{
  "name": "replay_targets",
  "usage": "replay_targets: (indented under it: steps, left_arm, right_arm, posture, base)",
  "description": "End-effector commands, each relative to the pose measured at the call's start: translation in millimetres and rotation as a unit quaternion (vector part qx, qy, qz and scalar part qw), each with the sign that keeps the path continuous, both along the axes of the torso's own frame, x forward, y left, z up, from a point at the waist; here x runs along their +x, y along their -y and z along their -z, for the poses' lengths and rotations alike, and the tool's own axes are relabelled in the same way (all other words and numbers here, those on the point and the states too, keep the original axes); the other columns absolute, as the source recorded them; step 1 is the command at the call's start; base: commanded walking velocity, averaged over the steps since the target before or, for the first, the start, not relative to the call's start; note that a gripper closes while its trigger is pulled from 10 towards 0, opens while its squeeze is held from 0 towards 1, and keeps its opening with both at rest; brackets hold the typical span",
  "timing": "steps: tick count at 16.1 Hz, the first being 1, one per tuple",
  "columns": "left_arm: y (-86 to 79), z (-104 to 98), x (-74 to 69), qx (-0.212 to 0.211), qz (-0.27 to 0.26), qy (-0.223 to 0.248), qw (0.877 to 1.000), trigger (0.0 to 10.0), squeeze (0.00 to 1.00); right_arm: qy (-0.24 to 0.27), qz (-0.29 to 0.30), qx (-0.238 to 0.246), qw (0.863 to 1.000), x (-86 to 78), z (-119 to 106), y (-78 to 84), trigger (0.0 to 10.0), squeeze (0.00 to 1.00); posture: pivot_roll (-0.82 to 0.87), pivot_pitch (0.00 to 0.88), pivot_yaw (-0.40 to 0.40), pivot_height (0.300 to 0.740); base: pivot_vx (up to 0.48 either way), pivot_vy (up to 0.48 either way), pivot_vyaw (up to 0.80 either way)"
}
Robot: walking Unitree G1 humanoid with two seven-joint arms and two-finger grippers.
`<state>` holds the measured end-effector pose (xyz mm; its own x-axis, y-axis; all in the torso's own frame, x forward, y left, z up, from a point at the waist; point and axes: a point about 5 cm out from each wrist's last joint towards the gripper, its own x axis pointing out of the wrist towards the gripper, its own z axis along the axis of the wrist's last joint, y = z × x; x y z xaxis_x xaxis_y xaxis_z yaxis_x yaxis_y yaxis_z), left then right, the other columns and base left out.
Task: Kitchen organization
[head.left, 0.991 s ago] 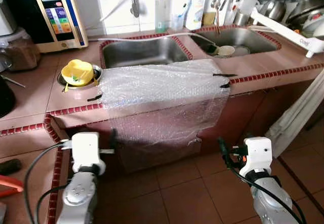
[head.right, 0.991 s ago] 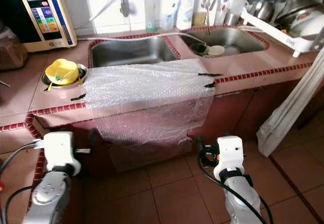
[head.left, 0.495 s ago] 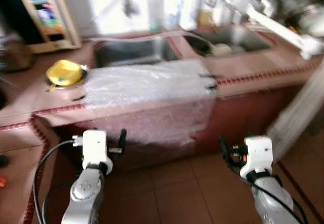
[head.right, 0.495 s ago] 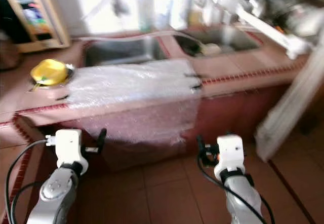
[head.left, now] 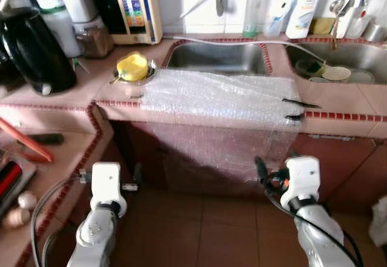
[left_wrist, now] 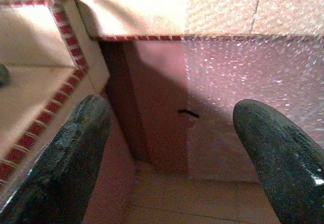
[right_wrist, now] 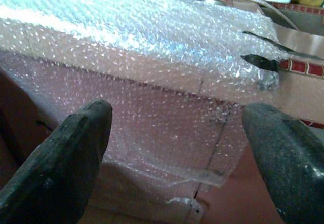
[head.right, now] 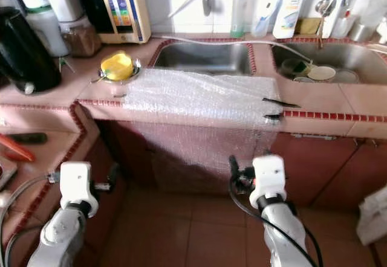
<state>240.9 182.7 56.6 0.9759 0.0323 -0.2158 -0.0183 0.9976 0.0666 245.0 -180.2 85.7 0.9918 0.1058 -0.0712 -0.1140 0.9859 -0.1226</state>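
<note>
Having swung leftward since a second ago (the camera's own turn, the things on the counter lying as before), now taking in a black kettle (head.left: 33, 52) and the counter's left wing. Hovering low before the cabinet front, left gripper (left_wrist: 172, 153) with fingers (left_wrist: 61, 168) spread wide apart and gripping nothing, aimed at the dark corner under the counter (head.left: 54, 107). Hanging level with it on the other side, right gripper (right_wrist: 177, 148), fingers likewise parted and empty, pointing at the bubble wrap (head.left: 224, 101). Draping over the counter edge in front of the left sink (head.left: 217, 58), held by black tape strips (head.left: 300, 104), and trailing down the cabinet face. Sitting just beside its left corner, a yellow cup (head.left: 133, 67) in a metal bowl. Standing behind along the wall, a microwave oven (head.left: 134, 7) and soap bottles (head.left: 253, 10).
</note>
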Motion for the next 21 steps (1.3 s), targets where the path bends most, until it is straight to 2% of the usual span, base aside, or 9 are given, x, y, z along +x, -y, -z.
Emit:
replay_targets:
  steps: [1, 5, 7, 9, 11, 14, 16, 19, 21]
  left_arm:
    - [-3.5, -1, 0.8, 0.002, 0.017, 0.008, 1.000, 10.0, 0.00]
    - [3.1, -8, 3.5, -0.027, 0.039, 0.027, 0.999, 10.0, 0.00]
    - [11.0, -26, 15.2, -0.009, 0.047, 0.067, 0.997, 10.0, 0.00]
    - [15.5, -25, 24.7, -0.010, 0.064, 0.070, 0.995, 10.0, 0.00]
    - [10.8, -29, 34.4, -0.006, 0.062, 0.078, 0.995, 10.0, 0.00]
    - [7.0, -23, 25.3, 0.001, 0.045, 0.072, 0.996, 10.0, 0.00]
    - [3.6, -19, 5.0, 0.007, 0.019, 0.078, 0.997, 10.0, 0.00]
    - [0.3, -25, 3.5, 0.006, 0.013, 0.084, 0.996, 10.0, 0.00]
    - [4.6, -40, 7.6, -0.017, 0.016, 0.108, 0.994, 10.0, 0.00]
  right_arm:
    - [0.012, -0.002, 0.010, 1.000, 2.3, -4, -4.0, 10.0, 0.00]
    - [0.033, 0.003, 0.035, 0.999, 5.5, -16, -6.1, 10.0, 0.00]
    - [0.022, 0.008, 0.047, 0.999, 9.7, -13, -8.6, 10.0, 0.00]
    - [0.012, -0.001, 0.037, 0.999, 13.5, -8, -10.4, 10.0, 0.00]
    - [0.010, -0.023, 0.026, 0.999, 17.0, -10, -12.5, 10.0, 0.00]
    - [0.009, -0.019, 0.020, 1.000, 18.5, -8, -7.7, 10.0, 0.00]
    - [0.021, -0.012, 0.016, 1.000, 16.9, -14, -5.6, 10.0, 0.00]
    - [0.058, -0.052, 0.014, 0.997, 15.7, -29, -27.4, 10.0, 0.00]
    - [0.075, -0.067, 0.017, 0.995, 14.6, -39, -35.6, 10.0, 0.00]
  posture:
    - [-0.04, 0.000, 0.049, 0.740]
    - [-0.02, 0.000, 0.043, 0.740]
    - [-0.01, 0.000, 0.027, 0.740]
    - [0.00, 0.000, -0.019, 0.740]
    - [0.00, 0.000, -0.033, 0.740]
    - [0.00, 0.000, -0.010, 0.740]
    - [0.00, 0.000, 0.013, 0.740]
    - [0.00, 0.003, 0.022, 0.740]
    - [0.00, 0.008, 0.019, 0.740]
  base:
    - [0.000, 0.000, 0.00]
    - [0.000, 0.000, 0.00]
    - [0.000, 0.000, -0.38]
    - [0.000, 0.000, -0.80]
    - [0.000, 0.000, -0.79]
    - [0.000, 0.000, -0.56]
    - [0.000, 0.000, 0.00]
    - [0.000, 0.000, 0.00]
    - [0.000, 0.000, 0.00]
